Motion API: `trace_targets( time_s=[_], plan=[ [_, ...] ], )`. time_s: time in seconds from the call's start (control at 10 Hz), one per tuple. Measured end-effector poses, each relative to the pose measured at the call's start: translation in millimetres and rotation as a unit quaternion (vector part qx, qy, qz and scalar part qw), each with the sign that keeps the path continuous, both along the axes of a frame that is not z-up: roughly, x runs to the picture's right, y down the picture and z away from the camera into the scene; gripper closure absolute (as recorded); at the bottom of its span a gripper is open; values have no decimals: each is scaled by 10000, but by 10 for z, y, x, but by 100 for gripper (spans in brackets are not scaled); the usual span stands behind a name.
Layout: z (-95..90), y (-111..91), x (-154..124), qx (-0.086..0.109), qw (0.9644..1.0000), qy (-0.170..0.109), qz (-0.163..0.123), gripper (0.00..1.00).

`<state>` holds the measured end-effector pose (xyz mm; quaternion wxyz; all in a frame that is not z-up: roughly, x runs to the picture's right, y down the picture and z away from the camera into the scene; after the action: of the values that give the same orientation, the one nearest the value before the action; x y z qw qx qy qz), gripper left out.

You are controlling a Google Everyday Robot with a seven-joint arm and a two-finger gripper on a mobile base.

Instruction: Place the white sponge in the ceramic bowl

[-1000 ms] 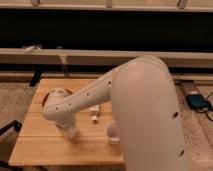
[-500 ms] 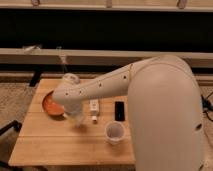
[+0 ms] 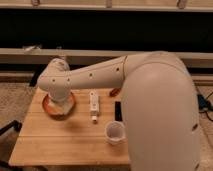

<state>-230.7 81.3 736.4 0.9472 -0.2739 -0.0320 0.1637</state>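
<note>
The gripper shows only as a pale cream patch against the ceramic bowl point(image 3: 45, 104), directly under the robot's wrist. Whether it rests on the bowl's floor or hangs above it cannot be told. The bowl, orange-red with a darker rim, sits on the left part of the wooden table point(image 3: 60, 146). The gripper point(image 3: 59, 103) points down above the bowl and is mostly hidden by the bulky white wrist. Its jaws are pressed together, but it cannot be told whether they pinch the sponge. The white arm point(image 3: 150, 100) sweeps in from the right foreground and covers much of the table's right side. Just right of the bowl, apart from it, lies a long narrow white tube point(image 3: 93, 106), lengthwise toward the camera, and the marks on it cannot be read. Further right lies a small black object point(image 3: 118, 109), partly covered by the arm. A white cup point(image 3: 114, 133) stands upright nearer the front edge. A small reddish thing point(image 3: 114, 92) peeks out at the arm's underside.
</note>
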Motion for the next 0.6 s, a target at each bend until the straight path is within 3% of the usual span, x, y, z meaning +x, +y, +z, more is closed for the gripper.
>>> trace_targets(
  time_s=[0.2,0.6],
  plan=[
    [215,26,-323,-19,9995,-262,-177,100],
    [251,37,-333,-24,9992,-325,-215,100]
  ],
)
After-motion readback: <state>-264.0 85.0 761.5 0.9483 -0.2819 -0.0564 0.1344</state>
